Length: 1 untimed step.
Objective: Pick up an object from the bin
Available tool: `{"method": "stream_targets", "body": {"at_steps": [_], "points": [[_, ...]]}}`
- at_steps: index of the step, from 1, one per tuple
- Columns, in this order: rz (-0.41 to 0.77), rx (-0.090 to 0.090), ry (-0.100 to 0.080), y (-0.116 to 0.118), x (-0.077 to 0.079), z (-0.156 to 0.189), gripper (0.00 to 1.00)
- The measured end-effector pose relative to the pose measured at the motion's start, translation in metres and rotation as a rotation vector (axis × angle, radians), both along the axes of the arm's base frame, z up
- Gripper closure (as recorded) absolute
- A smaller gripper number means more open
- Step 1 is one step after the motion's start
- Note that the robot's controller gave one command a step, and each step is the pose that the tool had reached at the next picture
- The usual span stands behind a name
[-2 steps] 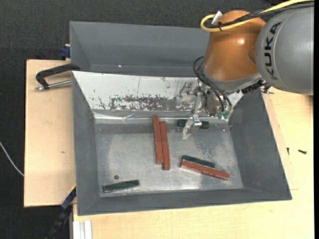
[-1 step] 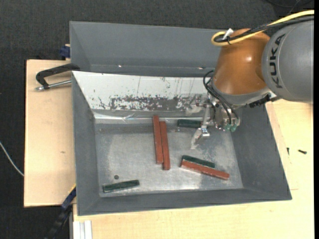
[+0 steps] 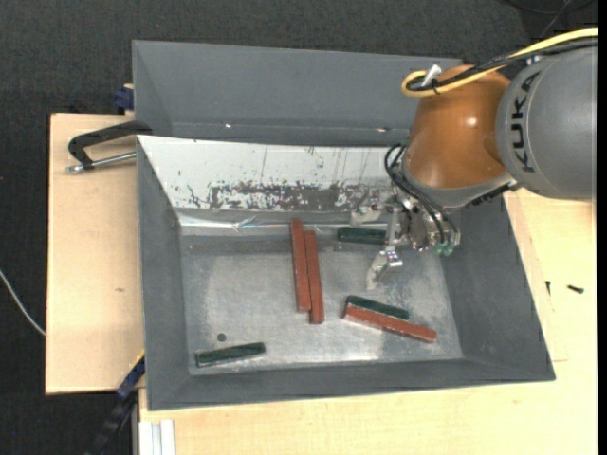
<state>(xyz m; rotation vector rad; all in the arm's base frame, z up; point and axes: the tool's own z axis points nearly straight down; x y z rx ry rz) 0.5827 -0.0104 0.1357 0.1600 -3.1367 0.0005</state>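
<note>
Reaching leftward, arm low inside bin

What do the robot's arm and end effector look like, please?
The arm is a thick, rounded grey link with dark KUKA lettering. An orange domed cover sits at its wrist, with a yellow cable looped over it. The end effector is small and of silvery metal.

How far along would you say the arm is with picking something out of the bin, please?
Nothing looks picked yet: every bar lies on the floor of the bin. In hand, the gripper is down inside it, right of centre, beside a dark green bar near the back wall, with a red bar nearer the front. Left: gripping one bar and lifting it out.
</note>
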Motion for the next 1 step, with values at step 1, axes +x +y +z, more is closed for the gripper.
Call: {"method": "stream_targets", "body": {"at_steps": [1], "points": [[0.204, 0.001, -0.006, 0.0190, 0.0086, -0.0450, 0.00]]}}
